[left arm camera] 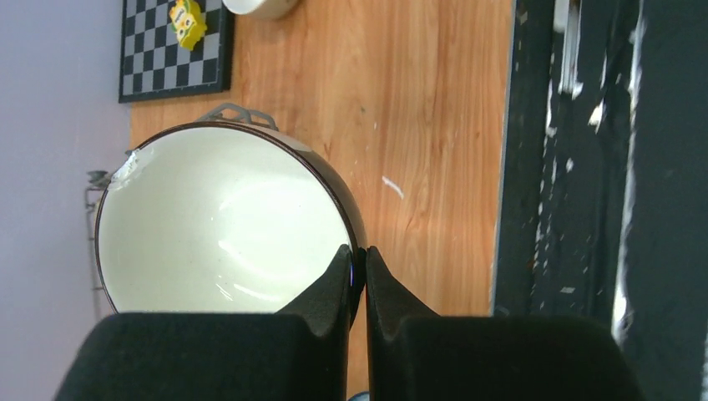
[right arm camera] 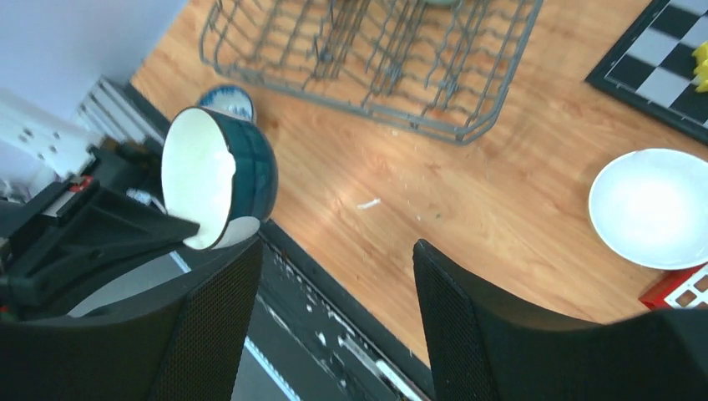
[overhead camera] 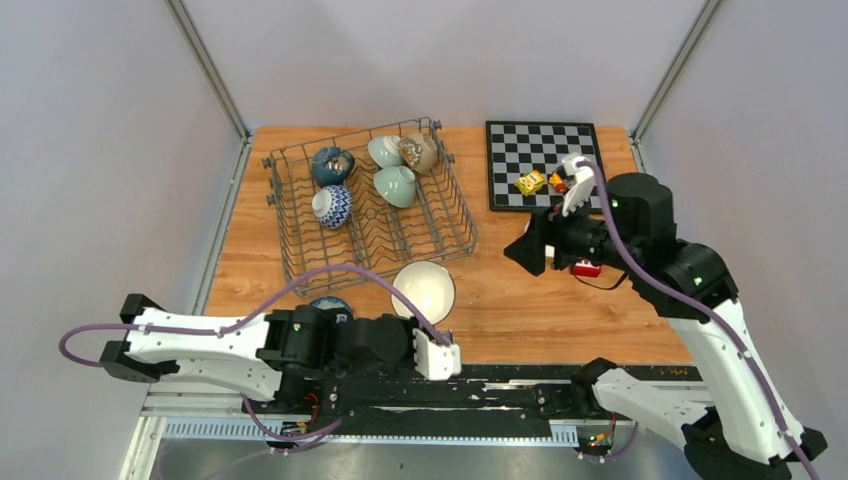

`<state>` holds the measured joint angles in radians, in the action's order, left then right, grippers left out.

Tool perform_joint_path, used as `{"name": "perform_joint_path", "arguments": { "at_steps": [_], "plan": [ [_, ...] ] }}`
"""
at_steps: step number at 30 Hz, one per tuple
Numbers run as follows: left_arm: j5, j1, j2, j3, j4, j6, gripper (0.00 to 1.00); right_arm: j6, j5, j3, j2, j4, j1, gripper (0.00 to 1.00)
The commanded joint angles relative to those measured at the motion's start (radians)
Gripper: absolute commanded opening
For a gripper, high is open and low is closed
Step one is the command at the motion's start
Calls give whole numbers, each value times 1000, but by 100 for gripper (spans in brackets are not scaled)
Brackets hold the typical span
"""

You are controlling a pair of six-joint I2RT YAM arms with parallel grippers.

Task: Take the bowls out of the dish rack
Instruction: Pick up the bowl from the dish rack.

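Note:
The grey wire dish rack [overhead camera: 300, 262] stands at the back left and holds several bowls: a dark teal one [overhead camera: 331, 163], a blue-and-white one [overhead camera: 332, 206], two pale green ones [overhead camera: 396, 186] and a beige-brown one [overhead camera: 420, 152]. My left gripper [overhead camera: 428, 328] is shut on the rim of a dark teal bowl with a cream inside [overhead camera: 423, 290], holding it tilted just in front of the rack; its fingers [left arm camera: 338, 280] pinch the rim [left arm camera: 358, 259]. My right gripper [overhead camera: 528, 250] is open and empty above the table's middle right.
A blue-and-white bowl [overhead camera: 330, 305] sits on the table by the left arm. A white bowl [right arm camera: 655, 207] sits on the table near a red block [overhead camera: 586, 268]. A chessboard [overhead camera: 520, 140] with small toys [overhead camera: 530, 183] lies at the back right.

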<state>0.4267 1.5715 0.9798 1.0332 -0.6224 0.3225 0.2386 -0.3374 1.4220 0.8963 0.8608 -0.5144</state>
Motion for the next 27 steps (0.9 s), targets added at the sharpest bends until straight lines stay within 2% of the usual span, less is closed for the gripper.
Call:
{"name": "perform_joint_path", "arguments": {
  "at_steps": [1,3,7,13,20,27],
  "plan": [
    [127,68,11,-40,-12,231,0,-115,135,62,68,198,-143,70],
    [47,78,-25,-83,1,311,0,-131,239,52,94,227,-228,70],
    [-152,91,-101,-175,-27,494,0,-149,235,23,126,208,-325,70],
    [-201,150,-80,-197,-77,592,0,-178,230,30,203,178,-461,69],
    [-321,178,-25,-225,-34,593,0,-185,383,34,330,170,-656,64],
    [-435,197,29,-218,33,500,0,-133,423,23,390,179,-737,59]
  ]
}}
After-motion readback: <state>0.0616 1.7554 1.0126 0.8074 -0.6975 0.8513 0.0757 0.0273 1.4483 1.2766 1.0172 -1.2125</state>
